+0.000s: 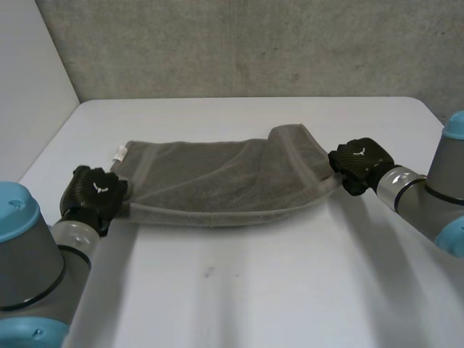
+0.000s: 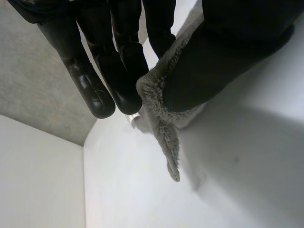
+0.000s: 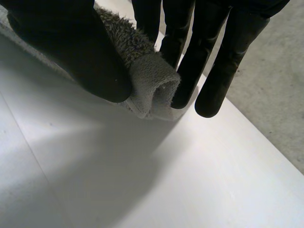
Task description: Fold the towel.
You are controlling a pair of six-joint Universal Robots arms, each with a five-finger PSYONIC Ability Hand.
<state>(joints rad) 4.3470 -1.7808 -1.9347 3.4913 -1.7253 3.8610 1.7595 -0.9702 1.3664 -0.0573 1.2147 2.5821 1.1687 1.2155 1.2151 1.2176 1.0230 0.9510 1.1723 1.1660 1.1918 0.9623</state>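
I see the fuzzy grey-brown terry towel (image 1: pixel 217 181) doubled over, stretched across the white table (image 1: pixel 261 290) — left hand (image 1: pixel 94 194) and right hand (image 1: pixel 360 165) each pinch one end.

You have the towel (image 1: pixel 225 181) lying crosswise on the table (image 1: pixel 254 290), its long side parallel to the far edge and nearer that edge than the near one. The left hand (image 1: pixel 94 194) sits at the towel's left near corner, toward the table's left edge. In the left wrist view that corner (image 2: pixel 161 109) lies between the thumb and the fingers (image 2: pixel 95 90). The right hand (image 1: pixel 360 165) sits at the towel's right end, toward the table's right edge. There the cloth (image 3: pixel 152 80) is doubled over between thumb and fingers (image 3: pixel 209 90). A label (image 1: pixel 119 154) sits at the towel's left far corner, behind the left hand.
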